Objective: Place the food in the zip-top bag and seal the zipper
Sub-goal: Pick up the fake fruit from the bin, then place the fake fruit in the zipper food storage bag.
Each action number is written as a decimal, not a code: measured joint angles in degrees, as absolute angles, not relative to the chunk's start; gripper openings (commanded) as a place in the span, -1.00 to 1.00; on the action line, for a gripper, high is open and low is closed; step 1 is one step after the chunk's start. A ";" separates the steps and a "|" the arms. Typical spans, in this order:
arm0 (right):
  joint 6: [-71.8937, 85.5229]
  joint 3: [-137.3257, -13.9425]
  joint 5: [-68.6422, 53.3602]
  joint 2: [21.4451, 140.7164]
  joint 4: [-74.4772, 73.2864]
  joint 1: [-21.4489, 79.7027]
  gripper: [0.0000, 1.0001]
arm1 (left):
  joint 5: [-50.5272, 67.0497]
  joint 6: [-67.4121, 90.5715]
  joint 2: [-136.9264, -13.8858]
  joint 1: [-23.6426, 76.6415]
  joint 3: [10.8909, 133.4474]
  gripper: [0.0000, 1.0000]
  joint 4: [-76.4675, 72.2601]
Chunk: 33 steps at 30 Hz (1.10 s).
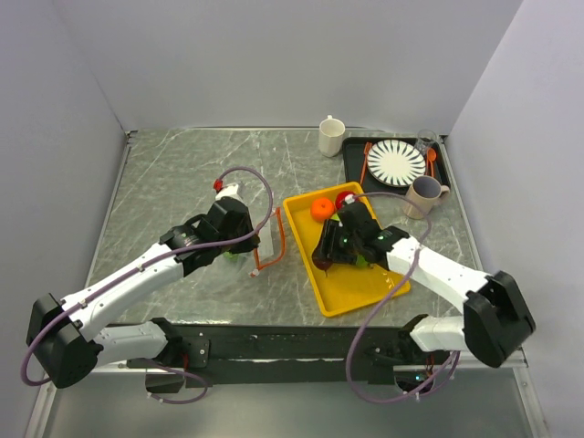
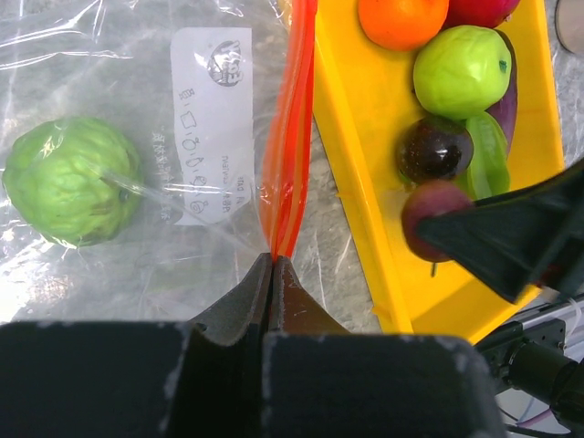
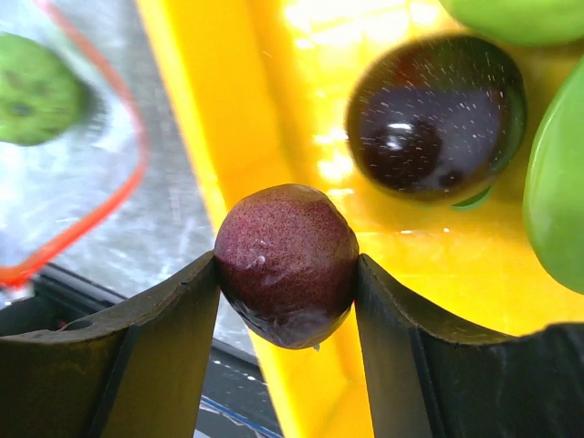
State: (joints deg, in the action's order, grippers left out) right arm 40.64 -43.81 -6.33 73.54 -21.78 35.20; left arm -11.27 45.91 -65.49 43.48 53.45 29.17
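— Right wrist view settles the step for us: our right claw [image 3: 287,263] has its pads pressed on both sides of a purple fruit [image 3: 287,274], right at the left rim of the yellow tray [image 3: 237,109]. We'd call this the pick-up of the second piece of food.

— Agreed. Where is the bag?

— The zip-top bag [image 2: 137,55] lies on the counter [image 1: 182,173] just left of the tray. It's clear and crinkly, with a white label, and one green fruit [image 2: 73,180] is already inside. Our left claw [image 2: 274,266] is closed tight on the zipper [image 2: 290,137], pinching the orange-red strip where its two sides run together.

— Is the mouth open?

— From above, the strip bows into a loop facing the tray, so we judge it open (how wide, we can't tell).

— Then our next move?

— We should carry the purple fruit left off the tray, over the strip, and release it inside that loop while the left claw holds the mouth up. An orange fruit [image 2: 401,18], a red fruit [image 2: 479,7], a second green fruit [image 2: 461,71] and a darker purple fruit [image 2: 434,151] wait in the tray, so sealing is a long way off.
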 measured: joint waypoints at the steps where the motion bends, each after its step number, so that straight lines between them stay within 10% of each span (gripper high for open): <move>1: 40.64 -44.01 -6.09 72.31 -21.98 35.24 -0.62 | -11.20 45.91 -65.49 43.48 53.45 -0.99 29.17; 15: 42.57 -51.75 -12.75 74.46 -12.03 41.82 -0.51 | -10.22 45.74 -65.49 43.48 53.45 -0.99 29.10; 27: 43.83 -61.43 -16.19 93.01 -6.04 45.50 0.89 | -10.15 45.78 -63.79 43.48 53.49 -0.99 29.41; 33: 42.96 -62.28 -15.66 92.90 -6.48 45.63 1.00 | -10.79 46.00 -60.99 43.48 54.19 -0.99 29.82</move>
